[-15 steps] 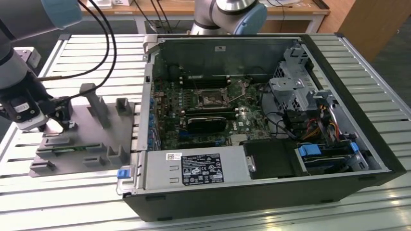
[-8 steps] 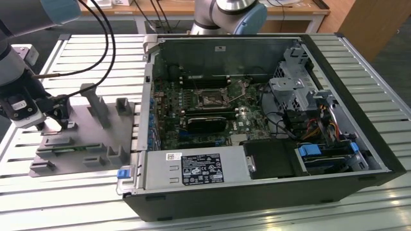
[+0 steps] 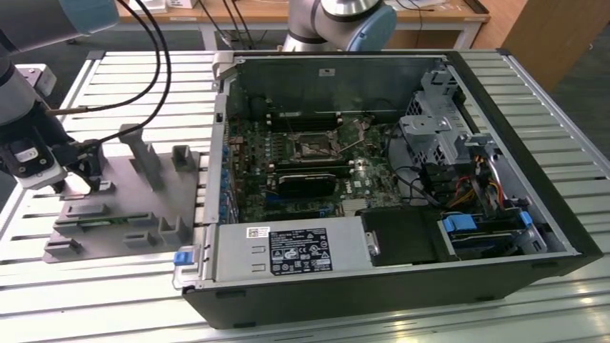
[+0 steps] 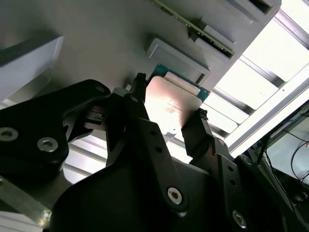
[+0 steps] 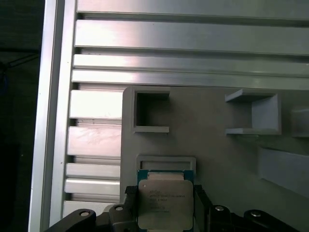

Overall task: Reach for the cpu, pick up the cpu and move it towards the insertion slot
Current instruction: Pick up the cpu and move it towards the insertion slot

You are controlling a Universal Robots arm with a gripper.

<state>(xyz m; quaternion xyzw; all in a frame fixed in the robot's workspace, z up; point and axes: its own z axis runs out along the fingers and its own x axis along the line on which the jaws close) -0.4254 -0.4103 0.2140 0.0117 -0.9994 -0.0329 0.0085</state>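
Note:
The cpu, a small square chip with a silvery top on a green board, sits between my gripper's two black fingers in both wrist views. The fingers press against opposite edges of the cpu, just over a shallow recess of the grey plastic fixture. In the exterior view my gripper hangs over the fixture's far left part. The insertion slot, a dark square socket with a metal frame, lies on the motherboard inside the open computer case, well to the exterior view's right of my gripper.
The fixture carries upright grey posts and a narrow green memory stick. It rests on a ribbed aluminium table. Black cables hang from the arm above the fixture. A second robot arm's base stands behind the case.

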